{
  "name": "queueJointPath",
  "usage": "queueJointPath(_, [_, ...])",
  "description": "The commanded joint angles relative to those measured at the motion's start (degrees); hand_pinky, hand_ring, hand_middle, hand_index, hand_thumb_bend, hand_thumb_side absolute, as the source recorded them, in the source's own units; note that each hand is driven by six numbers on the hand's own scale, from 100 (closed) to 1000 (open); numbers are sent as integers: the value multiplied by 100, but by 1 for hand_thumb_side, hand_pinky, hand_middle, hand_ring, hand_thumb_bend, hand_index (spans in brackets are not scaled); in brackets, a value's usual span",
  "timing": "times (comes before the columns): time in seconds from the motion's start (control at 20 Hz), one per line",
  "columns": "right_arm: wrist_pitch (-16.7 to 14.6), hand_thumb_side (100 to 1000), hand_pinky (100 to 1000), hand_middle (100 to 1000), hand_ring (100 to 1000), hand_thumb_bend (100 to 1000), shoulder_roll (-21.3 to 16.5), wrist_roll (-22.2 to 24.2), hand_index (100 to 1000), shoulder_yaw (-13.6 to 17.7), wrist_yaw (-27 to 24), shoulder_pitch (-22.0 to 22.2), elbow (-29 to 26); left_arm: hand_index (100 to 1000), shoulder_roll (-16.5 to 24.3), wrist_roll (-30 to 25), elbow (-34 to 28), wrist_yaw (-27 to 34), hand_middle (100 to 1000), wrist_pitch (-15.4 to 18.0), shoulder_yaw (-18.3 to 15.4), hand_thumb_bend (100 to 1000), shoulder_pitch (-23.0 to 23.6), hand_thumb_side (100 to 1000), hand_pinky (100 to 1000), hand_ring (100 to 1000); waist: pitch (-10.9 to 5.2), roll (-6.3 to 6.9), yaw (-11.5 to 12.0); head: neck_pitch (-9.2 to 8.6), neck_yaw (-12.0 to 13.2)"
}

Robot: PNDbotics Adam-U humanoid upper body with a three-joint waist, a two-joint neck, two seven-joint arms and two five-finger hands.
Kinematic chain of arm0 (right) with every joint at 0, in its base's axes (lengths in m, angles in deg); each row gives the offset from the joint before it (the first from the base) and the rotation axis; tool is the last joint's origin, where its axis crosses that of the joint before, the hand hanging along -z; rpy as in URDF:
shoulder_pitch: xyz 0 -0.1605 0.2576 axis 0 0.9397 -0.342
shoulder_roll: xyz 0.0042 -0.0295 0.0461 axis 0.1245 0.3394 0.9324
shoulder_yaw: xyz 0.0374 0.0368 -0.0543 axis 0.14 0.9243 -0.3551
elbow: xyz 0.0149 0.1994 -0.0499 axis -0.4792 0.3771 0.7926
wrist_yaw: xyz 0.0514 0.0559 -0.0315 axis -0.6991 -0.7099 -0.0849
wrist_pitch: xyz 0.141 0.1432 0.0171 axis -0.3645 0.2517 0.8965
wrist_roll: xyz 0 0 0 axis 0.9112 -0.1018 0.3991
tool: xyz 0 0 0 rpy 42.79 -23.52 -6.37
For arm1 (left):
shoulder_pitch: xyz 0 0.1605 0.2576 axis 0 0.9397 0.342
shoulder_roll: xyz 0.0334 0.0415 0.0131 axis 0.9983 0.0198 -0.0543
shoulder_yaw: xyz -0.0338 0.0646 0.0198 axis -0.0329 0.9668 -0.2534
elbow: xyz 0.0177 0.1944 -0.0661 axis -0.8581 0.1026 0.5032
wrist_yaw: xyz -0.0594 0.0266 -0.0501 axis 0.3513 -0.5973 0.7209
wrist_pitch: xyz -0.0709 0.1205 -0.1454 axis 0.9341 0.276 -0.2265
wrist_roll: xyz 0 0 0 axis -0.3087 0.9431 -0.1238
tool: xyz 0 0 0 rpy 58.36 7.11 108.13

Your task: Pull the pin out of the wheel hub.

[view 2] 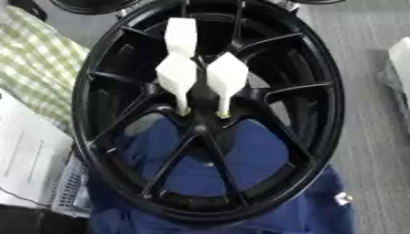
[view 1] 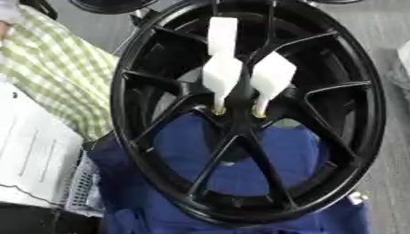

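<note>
Black wheel hub (view 1: pixel 248 114) fills view, lying on blue cloth (view 1: pixel 240 173); three white-handled pins (view 1: pixel 273 75) stand close together in hub centre, tips seated; no robot hand visible, so its state unknown

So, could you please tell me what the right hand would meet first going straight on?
Cannot tell: neither hand shows in either view. I see the wheel with white pins at its hub.

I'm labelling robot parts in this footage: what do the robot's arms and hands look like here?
Neither arm nor hand shows in either eye view, so nothing of their look can be told. The black spoked wheel, the white pins with brassy tips at its hub, and a blue cloth behind are visible.
</note>
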Motion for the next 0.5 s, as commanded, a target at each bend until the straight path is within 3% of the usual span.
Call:
queueJointPath(0.05, [-16,703,883,737,830,100,-179,-153,838,16,-195,-36,-115,711,111,-8,-115,-21,603,13,-40,520,-47,511,663,613,-95,-17,-1,-48,-14])
queueJointPath(0.1, [-17,497,868,653,756,100,-185,-166,788,5,-215,-39,-124,711,111,-9,-115,-20,603,14,-37,521,-48,510,662,613,-100,-16,4,-46,-21])
queueJointPath(0.15, [-52,483,870,645,746,100,-225,-140,784,-50,-259,-96,-184,712,108,-19,-115,-11,603,14,-17,521,-54,510,662,613,-125,-17,58,-29,-64])
queueJointPath(0.25, [-189,555,876,640,742,100,-210,-16,785,-198,-403,-318,-409,712,105,-26,-115,7,602,31,10,521,-75,509,661,612,-148,-30,144,-30,-115])
queueJointPath(0.3, [-272,682,882,641,743,100,-156,64,788,-281,-487,-453,-544,712,105,-21,-115,15,602,46,16,521,-85,508,661,612,-156,-36,166,-36,-130])
queueJointPath(0.35, [-359,727,888,645,746,100,-76,149,793,-380,-574,-594,-685,712,103,-12,-115,25,602,61,24,521,-99,508,661,612,-164,-42,187,-35,-143])
queueJointPath(0.5, [-617,724,888,652,752,100,214,407,803,-700,-834,-1015,-1106,712,100,30,-115,41,602,101,25,522,-146,506,660,612,-148,-56,192,-51,-113])
